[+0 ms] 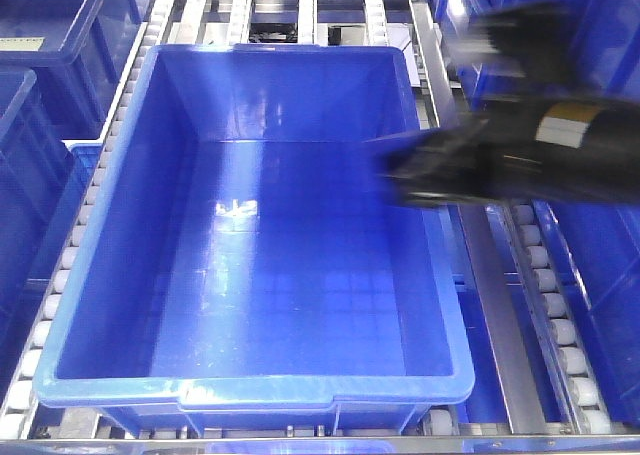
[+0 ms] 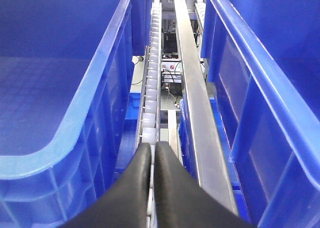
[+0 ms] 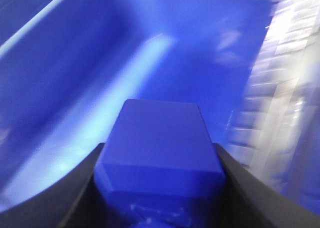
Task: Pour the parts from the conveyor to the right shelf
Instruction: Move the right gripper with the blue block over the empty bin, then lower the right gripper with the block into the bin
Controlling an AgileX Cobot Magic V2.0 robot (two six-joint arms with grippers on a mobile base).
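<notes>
Right tool [image 3: 160, 188] clenched on the blue block [image 3: 160, 148], seen from the right wrist: the block sits between the two dark fingers [image 3: 82, 188], which press its left and right faces. Its glossy moulded plastic suggests a light, rigid and rather slippery part, neither soft nor fragile; the flat opposite faces are the proper place to take hold, as here, and the smooth skin would let it slide if the grip slackens. The view is motion-blurred, so its finer detail cannot be read.

Ahead of and below this tool lies the open blue bin [image 1: 250, 390] on the right shelf [image 1: 490, 305], whose white rollers [image 1: 545, 305] run beside the bin. In the front view the right arm [image 1: 520, 155], also blurred, reaches over the bin's far-right rim. The bin's floor shows nothing on it, giving broad room to drop the block; the raised rim and sloping walls are the edges to clear, and the steel rails just outside the rim leave little margin on that side.

Left tool [image 2: 152, 188] clenched, holding nothing: its fingers meet over a roller lane [image 2: 150, 102] between two neighbouring bins, whose walls stand close on either side of it. The conveyor is in view.
</notes>
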